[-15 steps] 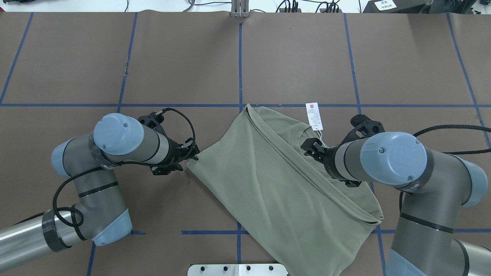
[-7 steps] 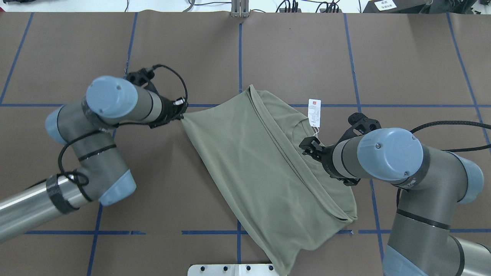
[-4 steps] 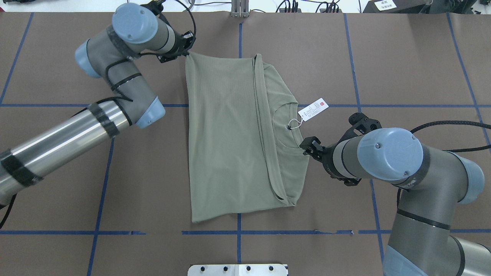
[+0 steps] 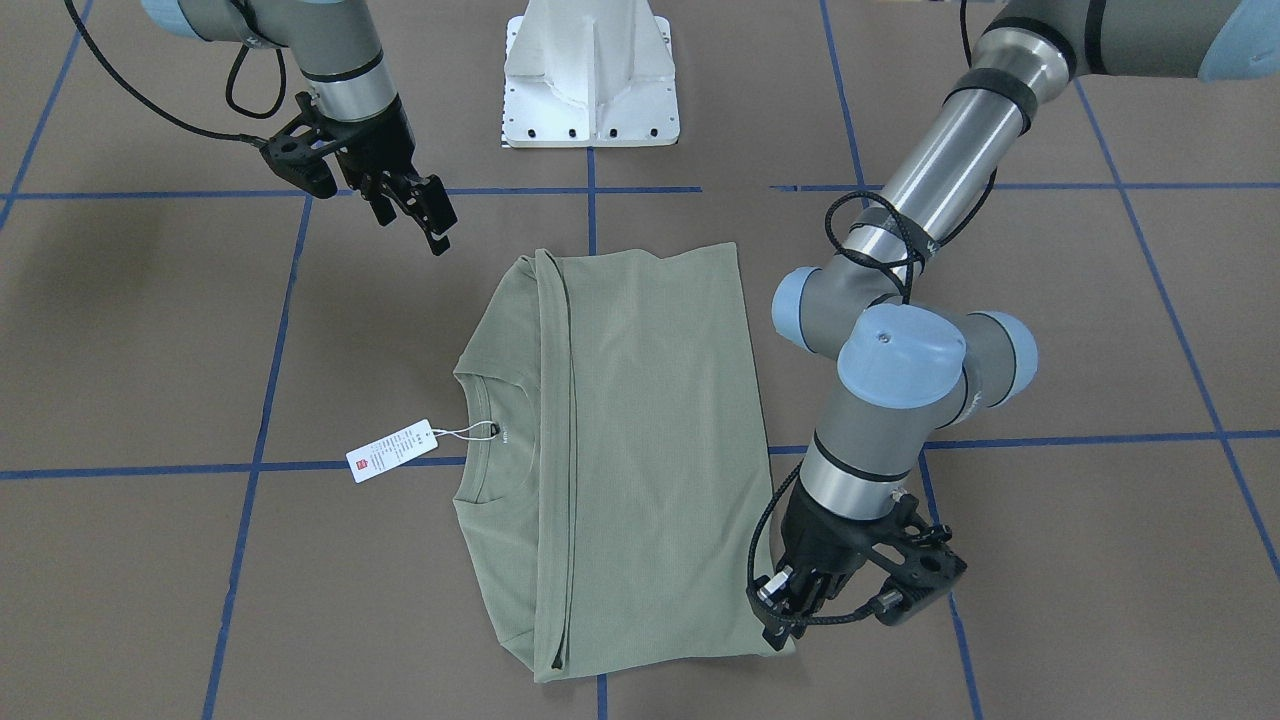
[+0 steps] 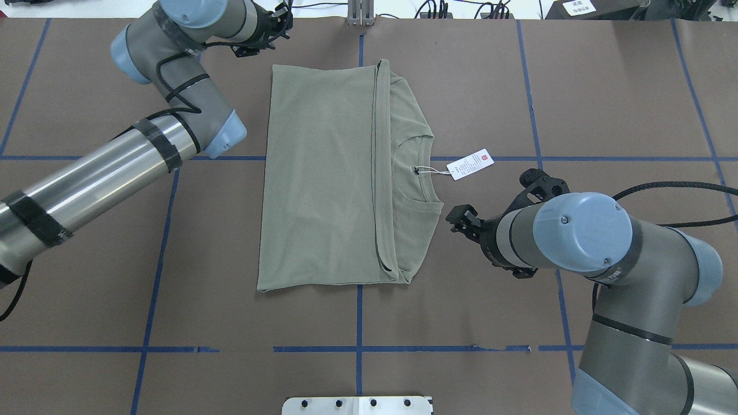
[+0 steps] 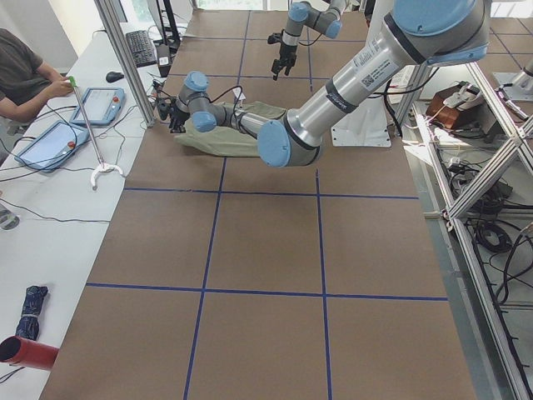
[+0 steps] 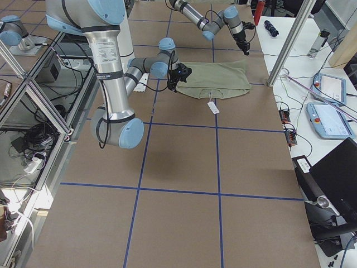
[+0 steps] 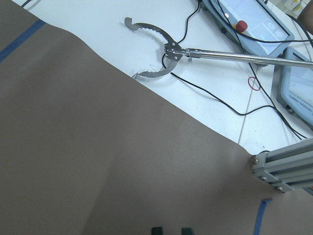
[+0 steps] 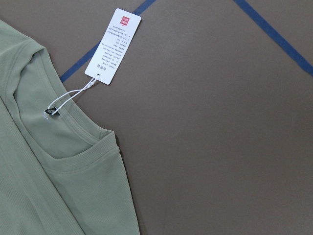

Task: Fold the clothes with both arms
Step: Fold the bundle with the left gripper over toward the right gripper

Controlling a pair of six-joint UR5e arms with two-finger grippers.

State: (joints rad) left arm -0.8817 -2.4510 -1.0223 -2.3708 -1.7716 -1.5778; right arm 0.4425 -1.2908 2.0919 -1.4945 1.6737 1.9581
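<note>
The sage-green shirt [image 5: 323, 178] lies flat on the table [image 5: 605, 86] as a tidy upright rectangle, a little toward 12 o'clock of the centre in the overhead view. One long panel is folded over the body, the collar [image 5: 424, 173] opens toward 3 o'clock, and the white hang tag [image 5: 471, 164] is strung out on the bare table at 3 o'clock of it. Our left gripper [image 4: 788, 603] hovers at the shirt's 11 o'clock corner; in its wrist view we see two fingertips a narrow gap apart with only table beneath them, so we judge its jaws open and empty. Our right gripper [image 5: 459, 214] sits just beside the shoulder edge at 4 o'clock of the collar, jaws apart and carrying nothing. The lengthwise fold looks done, with a crosswise fold likely next. The risk we see is a shallow pinch: taking only the top layer at a corner would peel the panel open instead of lifting the whole stack. The right fingertips could snag the shoulder hem once lowered and skew the rectangle, and the loose tag could catch or end up trapped in the crease.
</note>
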